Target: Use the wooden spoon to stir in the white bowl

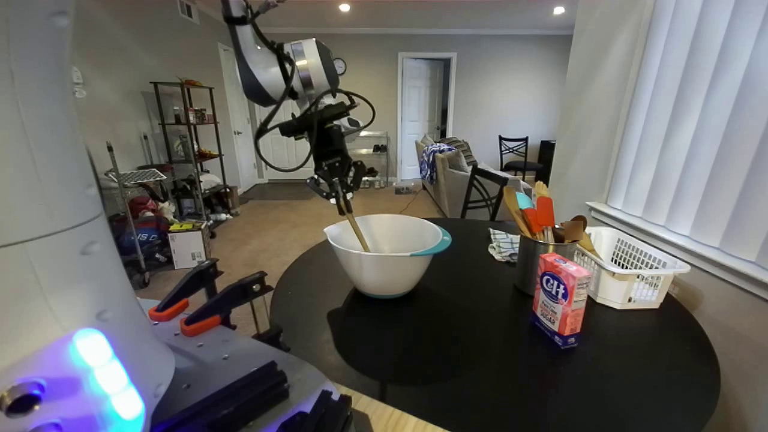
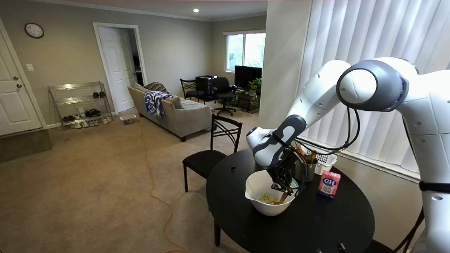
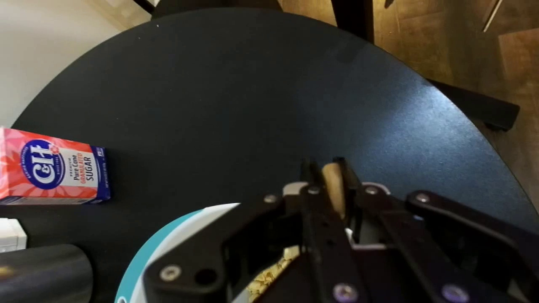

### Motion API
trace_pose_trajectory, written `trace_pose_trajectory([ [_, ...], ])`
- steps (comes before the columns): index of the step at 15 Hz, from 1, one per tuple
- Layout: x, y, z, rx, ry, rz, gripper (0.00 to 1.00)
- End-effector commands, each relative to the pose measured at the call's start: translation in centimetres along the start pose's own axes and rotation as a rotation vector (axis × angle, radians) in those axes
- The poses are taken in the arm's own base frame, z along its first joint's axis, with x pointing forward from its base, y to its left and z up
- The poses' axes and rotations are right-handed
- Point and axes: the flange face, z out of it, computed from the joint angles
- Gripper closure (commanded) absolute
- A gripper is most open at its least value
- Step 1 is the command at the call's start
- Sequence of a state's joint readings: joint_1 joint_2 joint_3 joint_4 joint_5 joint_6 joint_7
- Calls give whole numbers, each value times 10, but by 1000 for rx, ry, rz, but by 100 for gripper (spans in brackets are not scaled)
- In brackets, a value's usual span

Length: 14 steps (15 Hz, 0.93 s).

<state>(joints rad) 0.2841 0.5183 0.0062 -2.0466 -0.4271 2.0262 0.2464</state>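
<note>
The white bowl (image 1: 390, 270) stands on the black round table and shows in both exterior views (image 2: 269, 209). Its teal-edged rim (image 3: 153, 248) shows at the bottom of the wrist view. Pale yellow pieces (image 2: 269, 199) lie inside it and partly show in the wrist view (image 3: 271, 275). My gripper (image 1: 342, 201) is above the bowl, shut on the handle of the wooden spoon (image 1: 358, 233). The spoon slants down into the bowl, its lower end hidden by the wall in that view. In the wrist view the handle's end (image 3: 335, 189) sits between the fingertips (image 3: 326, 170).
A pink sugar box (image 1: 561, 300) stands on the table (image 1: 468, 360). Near it are a metal holder (image 1: 528, 264) full of utensils, a white slatted basket (image 1: 642, 294) and a folded cloth (image 1: 504, 245). A black chair (image 2: 205, 162) stands at the table's edge.
</note>
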Motion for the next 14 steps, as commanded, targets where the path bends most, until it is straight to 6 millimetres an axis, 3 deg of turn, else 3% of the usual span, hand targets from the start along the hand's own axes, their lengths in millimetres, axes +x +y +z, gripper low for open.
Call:
trace_pose_trajectory([
  [1, 3, -2, -2, -94, -22, 2, 96],
  [14, 43, -28, -32, -125, 90, 37, 96],
])
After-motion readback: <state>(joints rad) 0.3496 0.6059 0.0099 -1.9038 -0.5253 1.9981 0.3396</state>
